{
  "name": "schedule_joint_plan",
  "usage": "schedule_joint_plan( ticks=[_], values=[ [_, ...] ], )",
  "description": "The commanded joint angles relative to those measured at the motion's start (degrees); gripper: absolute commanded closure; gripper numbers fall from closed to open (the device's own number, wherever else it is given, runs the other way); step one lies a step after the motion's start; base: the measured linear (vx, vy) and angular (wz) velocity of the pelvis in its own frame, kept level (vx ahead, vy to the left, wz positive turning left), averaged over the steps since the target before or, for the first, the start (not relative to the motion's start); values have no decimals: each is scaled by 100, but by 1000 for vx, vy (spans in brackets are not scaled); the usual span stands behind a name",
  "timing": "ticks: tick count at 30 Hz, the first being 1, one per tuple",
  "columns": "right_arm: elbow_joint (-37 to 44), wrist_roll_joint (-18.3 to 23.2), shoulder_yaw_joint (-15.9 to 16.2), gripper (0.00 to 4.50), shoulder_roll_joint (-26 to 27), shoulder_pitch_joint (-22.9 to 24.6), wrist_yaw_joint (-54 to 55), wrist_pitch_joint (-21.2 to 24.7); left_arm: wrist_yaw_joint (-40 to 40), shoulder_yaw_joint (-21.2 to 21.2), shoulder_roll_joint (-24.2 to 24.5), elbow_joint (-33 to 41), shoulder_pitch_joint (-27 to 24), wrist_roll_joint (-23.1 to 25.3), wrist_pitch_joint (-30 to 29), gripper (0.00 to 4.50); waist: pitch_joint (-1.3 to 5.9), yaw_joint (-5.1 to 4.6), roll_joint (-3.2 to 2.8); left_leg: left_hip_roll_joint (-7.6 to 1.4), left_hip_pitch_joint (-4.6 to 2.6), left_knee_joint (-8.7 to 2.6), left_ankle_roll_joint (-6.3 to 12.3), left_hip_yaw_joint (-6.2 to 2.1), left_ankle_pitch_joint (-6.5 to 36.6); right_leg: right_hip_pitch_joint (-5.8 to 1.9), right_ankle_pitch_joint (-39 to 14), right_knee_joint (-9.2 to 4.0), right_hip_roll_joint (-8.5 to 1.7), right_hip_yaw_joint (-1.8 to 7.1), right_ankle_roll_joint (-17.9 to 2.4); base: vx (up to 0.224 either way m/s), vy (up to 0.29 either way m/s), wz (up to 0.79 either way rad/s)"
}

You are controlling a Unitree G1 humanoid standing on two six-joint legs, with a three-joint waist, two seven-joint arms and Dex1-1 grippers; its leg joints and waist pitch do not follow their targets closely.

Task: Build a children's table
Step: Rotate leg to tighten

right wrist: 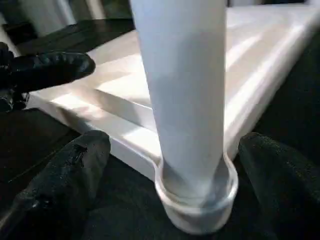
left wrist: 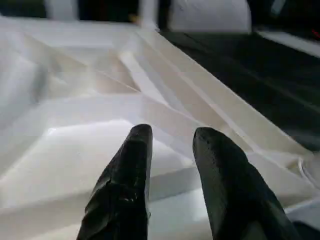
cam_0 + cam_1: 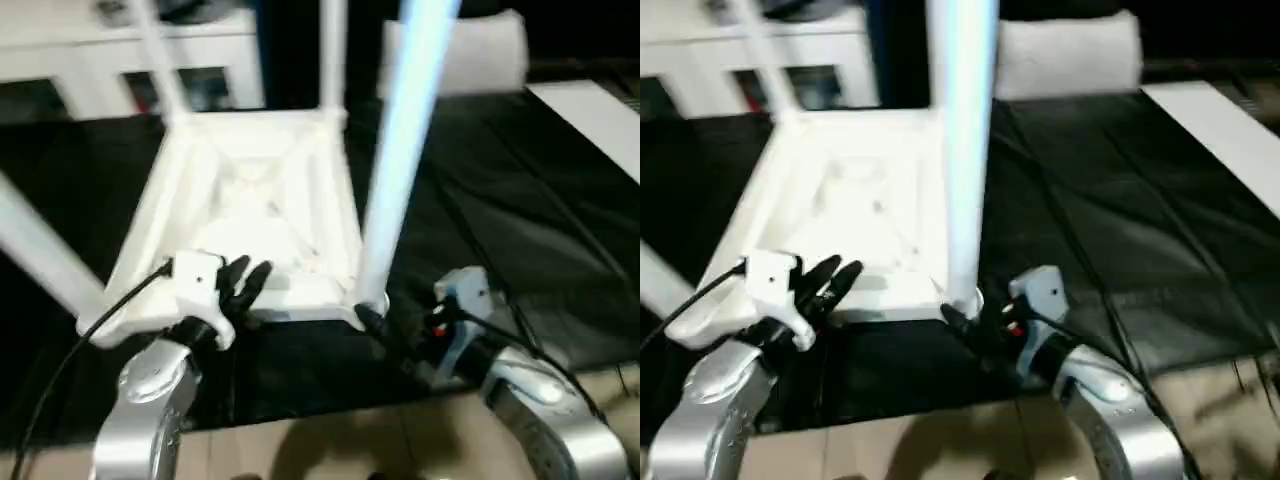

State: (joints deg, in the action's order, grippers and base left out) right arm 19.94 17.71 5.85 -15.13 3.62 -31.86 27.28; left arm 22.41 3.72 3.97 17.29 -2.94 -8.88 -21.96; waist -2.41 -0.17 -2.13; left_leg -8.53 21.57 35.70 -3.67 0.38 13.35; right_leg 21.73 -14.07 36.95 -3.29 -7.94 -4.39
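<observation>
Tabletop (image 3: 255,200) underside-up on black worktop (image 3: 520,200), left gripper (image 3: 245,283) fingers parted over its near edge, right gripper (image 1: 172,175) fingers spread open around socketed leg (image 3: 400,150).

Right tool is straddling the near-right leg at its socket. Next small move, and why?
Probably close the right tool on the leg: its fingers stand open either side of the base, not touching, and the leg already sits upright in the corner socket. The left tool is moving over the tabletop's near rim, holding nothing.
</observation>
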Motion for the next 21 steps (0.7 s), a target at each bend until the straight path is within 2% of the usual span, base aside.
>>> schedule_joint_plan(
  ticks=[1, 2, 3, 4, 5, 6, 7, 8, 9, 10, 11, 12, 13, 14, 15, 16, 17, 18, 19, 21],
  values=[
    [-34, 96, -39, 0, -63, -30, -149, -41, -83, -94, -22, 199, -78, -63, -153, 296, 284, 279, 116, -2, 8, 47, 1057, 308, -391, -270, -1252, -952, -1001, 675, 15, -10, -179, 60],
    [-32, 130, -45, 0, -65, -16, -181, -46, -87, -95, -21, 216, -95, -61, -155, 296, 205, 351, 266, 38, 200, 121, 886, 421, -181, -405, -1896, -891, -1008, 807, 466, -26, -173, 23],
    [-37, 210, -53, 0, -87, 17, -294, -83, -70, -107, -10, 254, -140, -52, -108, 296, 227, 599, 254, 9, 279, 254, 713, 441, -26, -446, -2604, -919, -1144, 1047, 1074, -17, -130, -5],
    [-46, 236, -50, 0, -103, 28, -340, -110, -60, -118, -2, 267, -158, -53, -75, 296, 207, 692, 322, 12, 442, 471, 718, 383, 145, -523, -2600, -856, -1327, 1170, 1486, -17, -130, -5],
    [-64, 263, -41, 0, -142, 40, -423, -150, -87, -132, 24, 287, -195, -8, -79, 296, 183, 746, 324, 14, 469, 508, 658, 350, 120, -503, -2476, -839, -1344, 1132, 1584, -21, -63, -10],
    [-77, 279, -37, 0, -166, 46, -474, -173, -110, -141, 42, 298, -220, 24, -90, 296, 144, 809, 282, -21, 392, 412, 536, 335, -37, -424, -2296, -881, -1298, 988, 1227, 0, 0, 0],
    [-100, 263, -21, 0, -205, 48, -530, -229, -99, -138, 48, 319, -270, -13, -60, 296, 143, 851, 202, -76, 261, 129, 612, 398, -318, -380, -2144, -940, -1082, 792, 422, 0, 0, 0],
    [-103, 261, -19, 0, -210, 48, -537, -236, -96, -137, 48, 322, -276, -19, -55, 296, 160, 845, 145, -132, 198, -56, 690, 435, -462, -385, -2052, -945, -927, 664, 57, 0, 0, 0],
    [-122, 266, 2, 0, -267, 48, -619, -282, -83, -132, 67, 342, -333, -62, -10, 296, 201, 822, -21, -318, 28, -326, 846, 485, -475, -387, -1861, -939, -687, 475, -329, -13, 87, -4],
    [-115, 307, 8, 0, -308, 56, -685, -275, -67, -115, 86, 347, -385, -87, 36, 296, 172, 684, -139, -622, -15, -567, 869, 392, 687, -282, -1821, -751, -383, 367, -270, -13, 87, -4],
    [-112, 336, 7, 0, -330, 58, -725, -264, -65, -106, 97, 352, -410, -95, 51, 296, 158, 593, -131, -771, -88, -656, 711, 337, 1423, -245, -1778, -687, -347, 394, -224, 5, 111, -3],
    [-106, 357, 2, 0, -337, 60, -744, -253, -63, -102, 102, 354, -422, -97, 60, 296, 179, 509, -210, -843, -156, -747, 340, 265, 2340, -290, -1330, -627, -410, 466, -254, -3, 93, 2],
    [-79, 438, -21, 0, -354, 67, -800, -204, -56, -89, 118, 356, -453, -99, 88, 267, 154, 431, -169, -736, -166, -777, 81, 326, 2897, -311, -1204, -680, -468, 499, -313, -3, 93, 2],
    [-50, 509, -62, 0, -368, 79, -847, -180, -68, -46, 129, 355, -515, -112, 130, 262, 132, 399, -126, -659, -124, -773, 3, 359, 2972, -338, -1355, -727, -522, 516, -299, -21, 90, -5],
    [-7, 666, -127, 0, -403, 83, -919, -17, -170, 48, 132, 330, -583, -84, 129, 262, 124, 385, -92, -540, -87, -729, -79, 432, 2872, -337, -1913, -810, -608, 544, -205, -28, 75, -8],
    [-7, 667, -125, 0, -408, 82, -924, -17, -176, 54, 131, 328, -586, -85, 130, 262, 112, 363, -22, -473, -96, -680, -30, 479, 2633, -306, -2524, -901, -646, 554, -52, -28, 75, -8],
    [1, 674, -115, 0, -451, 74, -970, -16, -224, 111, 119, 312, -609, -99, 144, 256, 126, 358, -24, -452, -105, -646, 5, 496, 2463, -291, -2710, -925, -666, 565, 0, 0, 0, 0],
    [31, 702, -98, 0, -483, 57, -1030, -20, -246, 174, 115, 291, -644, -124, 177, 226, 141, 339, -19, -452, -75, -624, 90, 507, 2137, -298, -2773, -951, -692, 577, 42, 0, 0, 0],
    [52, 716, -85, 0, -503, 45, -1069, -36, -252, 214, 113, 279, -669, -146, 204, 226, 133, 307, -34, -476, -11, -661, 127, 488, 2013, -321, -2670, -926, -651, 544, 62, 0, 0, 0],
    [65, 734, -72, 0, -522, 17, -1107, -61, -289, 238, 86, 272, -688, -155, 232, 220, 140, 294, -37, -489, -25, -663, 133, 490, 2022, -301, -2567, -932, -633, 538, 68, 0, 0, 0]
  ],
)
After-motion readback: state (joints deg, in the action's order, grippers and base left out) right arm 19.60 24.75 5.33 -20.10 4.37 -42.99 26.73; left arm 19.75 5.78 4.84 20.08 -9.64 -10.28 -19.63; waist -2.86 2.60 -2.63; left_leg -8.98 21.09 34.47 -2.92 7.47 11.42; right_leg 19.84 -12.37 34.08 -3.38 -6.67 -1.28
